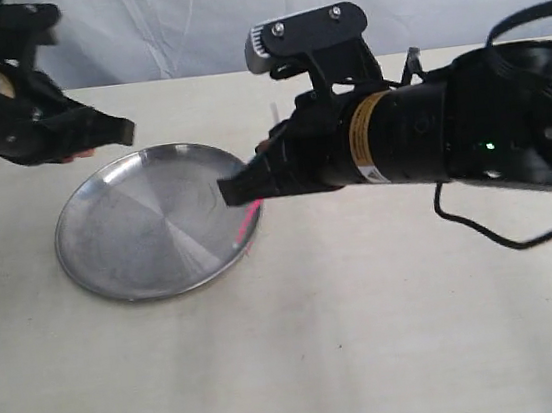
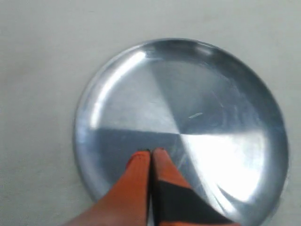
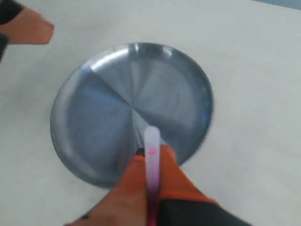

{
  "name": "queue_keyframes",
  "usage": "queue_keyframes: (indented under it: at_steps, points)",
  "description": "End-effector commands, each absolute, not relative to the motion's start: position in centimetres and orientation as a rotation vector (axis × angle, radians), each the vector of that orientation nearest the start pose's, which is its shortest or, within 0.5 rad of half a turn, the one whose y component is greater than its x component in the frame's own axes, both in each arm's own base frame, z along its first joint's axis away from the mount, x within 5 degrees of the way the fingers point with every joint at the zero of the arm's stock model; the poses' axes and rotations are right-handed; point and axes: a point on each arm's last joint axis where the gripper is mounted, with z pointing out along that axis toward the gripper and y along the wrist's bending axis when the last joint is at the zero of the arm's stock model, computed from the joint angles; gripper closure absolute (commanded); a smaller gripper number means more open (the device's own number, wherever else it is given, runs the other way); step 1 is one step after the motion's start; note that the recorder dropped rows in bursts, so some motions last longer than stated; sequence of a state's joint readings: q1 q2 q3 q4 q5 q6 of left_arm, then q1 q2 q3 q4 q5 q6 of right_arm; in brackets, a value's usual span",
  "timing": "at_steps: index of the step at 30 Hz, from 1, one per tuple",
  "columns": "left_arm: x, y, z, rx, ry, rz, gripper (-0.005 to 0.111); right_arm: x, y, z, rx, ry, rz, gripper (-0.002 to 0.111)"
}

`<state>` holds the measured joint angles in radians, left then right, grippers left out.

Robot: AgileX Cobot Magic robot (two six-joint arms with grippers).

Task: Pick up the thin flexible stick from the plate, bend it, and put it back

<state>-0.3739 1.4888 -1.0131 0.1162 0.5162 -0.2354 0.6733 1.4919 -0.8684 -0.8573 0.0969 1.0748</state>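
Note:
The round steel plate (image 1: 147, 222) lies on the pale table; nothing lies on its surface (image 2: 188, 117) (image 3: 127, 103). My right gripper (image 1: 243, 185) hovers above the plate's right rim, shut on the thin pink stick (image 3: 151, 155). The stick's whitish tip pokes out past the orange fingertips (image 3: 136, 165), and a pink length (image 1: 248, 222) hangs below the gripper over the rim. My left gripper (image 1: 126, 131) hangs above the plate's far left edge, shut with nothing between its orange fingers (image 2: 136, 165).
The beige table (image 1: 373, 336) stretches in front and to the right of the plate. A white cloth backdrop (image 1: 183, 26) runs along the far edge. The right arm's bulky black body (image 1: 468, 127) and cable fill the right side.

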Motion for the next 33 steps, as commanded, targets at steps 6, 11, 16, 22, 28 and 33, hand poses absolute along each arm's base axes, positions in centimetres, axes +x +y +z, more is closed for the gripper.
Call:
queue_keyframes:
  at_steps: [6,11,16,22,28,33]
  points:
    - [25.5,-7.1,32.5,0.121,2.328,-0.063,0.106,32.4,22.9,23.6,-0.342,2.049,0.728,0.109]
    - [23.6,-6.1,34.0,0.119,2.313,-0.015,0.106,35.6,25.2,21.1,-0.324,2.059,0.77,0.109]
    - [21.9,-5.3,35.4,0.107,2.29,0.007,0.106,37.5,26.4,18.7,-0.274,2.095,0.788,0.109]
    - [20.0,-4.4,36.6,0.096,2.262,0.04,0.106,38.4,27.0,17.4,-0.246,2.112,0.807,0.068]
    - [18.8,-3.9,37.4,0.084,2.24,0.044,0.106,38.5,26.9,17.6,-0.235,2.12,0.78,0.056]
    - [18.0,-3.4,37.7,0.074,2.246,0.062,0.106,38.9,25.2,18.5,-0.233,2.176,0.577,0.056]
